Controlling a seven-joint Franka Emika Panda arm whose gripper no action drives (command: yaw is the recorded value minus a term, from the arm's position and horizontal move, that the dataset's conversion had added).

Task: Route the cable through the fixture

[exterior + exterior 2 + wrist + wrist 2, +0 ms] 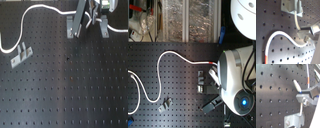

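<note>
While the cable lies in loose white curves across the black pegboard, its far end runs up to the board's back edge in the first exterior view, where the gripper holds it. In the first wrist view the cord passes into a metal clip, with the red band trailing behind. The fingers are closed on the cord near the clip (probably to pull the stiff tip onward). A second clip stands near the board's left edge, untouched, apparently awaiting its turn. Beyond the board, the second exterior view shows clear bins and loose wires.
</note>
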